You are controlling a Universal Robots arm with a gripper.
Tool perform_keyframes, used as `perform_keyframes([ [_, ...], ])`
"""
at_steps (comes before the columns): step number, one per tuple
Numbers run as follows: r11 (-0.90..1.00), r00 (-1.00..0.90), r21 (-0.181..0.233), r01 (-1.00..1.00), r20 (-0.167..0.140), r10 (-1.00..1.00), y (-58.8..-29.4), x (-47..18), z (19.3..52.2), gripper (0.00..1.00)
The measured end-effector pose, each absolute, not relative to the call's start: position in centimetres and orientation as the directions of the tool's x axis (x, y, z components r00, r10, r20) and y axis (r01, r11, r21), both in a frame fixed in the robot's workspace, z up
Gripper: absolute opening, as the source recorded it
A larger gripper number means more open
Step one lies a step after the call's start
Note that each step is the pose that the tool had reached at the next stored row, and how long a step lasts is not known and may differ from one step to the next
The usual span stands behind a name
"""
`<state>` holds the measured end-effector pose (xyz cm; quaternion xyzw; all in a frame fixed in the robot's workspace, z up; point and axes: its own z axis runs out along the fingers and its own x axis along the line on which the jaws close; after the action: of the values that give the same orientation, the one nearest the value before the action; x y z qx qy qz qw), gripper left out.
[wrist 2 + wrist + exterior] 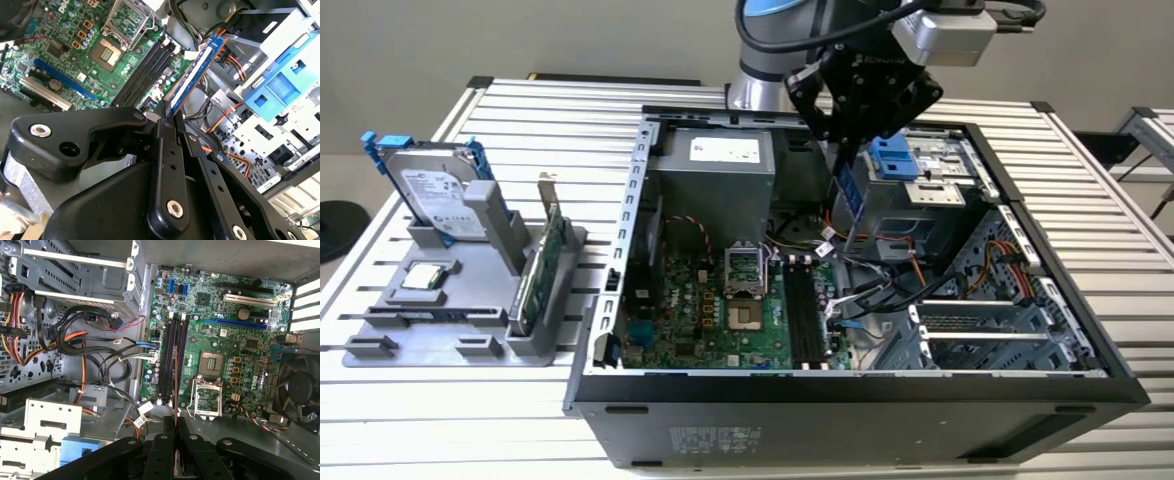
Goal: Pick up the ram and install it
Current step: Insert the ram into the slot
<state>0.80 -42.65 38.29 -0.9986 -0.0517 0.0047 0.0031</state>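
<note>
tool [851,150]: grips the ram [849,190] by its upper long edge | ram: held with its long side about level | place: above the open computer case [854,385]

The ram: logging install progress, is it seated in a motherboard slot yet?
Not seated. The hand holds the ram above the black slots, which are bare.

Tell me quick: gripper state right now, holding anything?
Gripper: shut on the ram, held over the open computer case above the motherboard; not yet in a slot.
</note>
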Motion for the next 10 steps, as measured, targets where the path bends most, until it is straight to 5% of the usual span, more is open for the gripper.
perform_keyframes([
  [10,-0.995,0.995,-0.007,0.103,-0.009,0.103,-42.71,0.90,38.00,0.00],
])
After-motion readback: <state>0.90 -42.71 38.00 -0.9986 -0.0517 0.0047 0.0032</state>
